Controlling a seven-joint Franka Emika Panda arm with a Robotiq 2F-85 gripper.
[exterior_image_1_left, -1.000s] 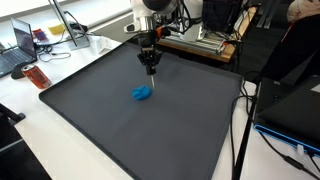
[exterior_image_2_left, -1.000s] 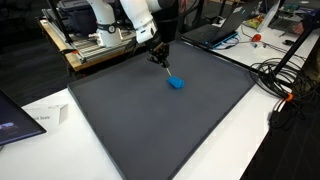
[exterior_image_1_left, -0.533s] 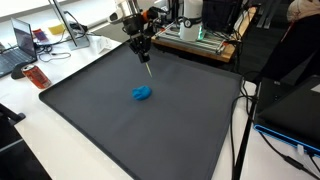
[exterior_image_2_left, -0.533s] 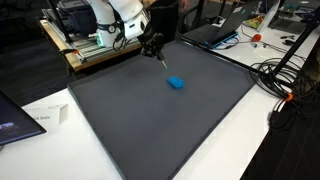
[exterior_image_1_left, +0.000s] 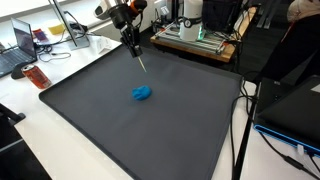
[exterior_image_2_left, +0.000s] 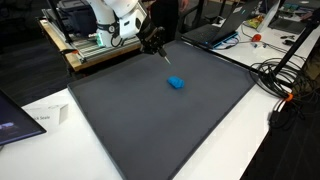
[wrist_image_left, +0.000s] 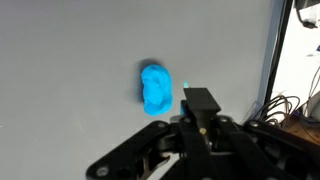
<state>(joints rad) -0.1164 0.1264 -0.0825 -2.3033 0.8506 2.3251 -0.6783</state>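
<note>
Lump (exterior_image_1_left: 143, 94) of blue, soft-looking stuff lies on the dark mat (exterior_image_1_left: 95, 125), below the claw (exterior_image_1_left: 133, 47) and a little out from it toward the mat's middle. It is not touched. In an exterior view the lump (exterior_image_2_left: 176, 83) sits well apart from the claw (exterior_image_2_left: 157, 47), which hangs in the air over the mat's far part. In the wrist view the lump (wrist_image_left: 156, 88) shows just ahead of the claw (wrist_image_left: 200, 108) and slightly to one side of it.

Its jaws are stopped a little apart. A thin pale stick (exterior_image_1_left: 140, 62) pokes down from between them, slanting toward the lump, its tip clear of the mat. What the stick is cannot be told. The wrist view shows only a dark block at the claw's tip with the stick's greenish tip just beyond it.

Behind the claw stands a wooden rack (exterior_image_1_left: 195, 40) with gear. Cables (exterior_image_2_left: 275, 75) lie off the mat's edge, far from the claw.
</note>
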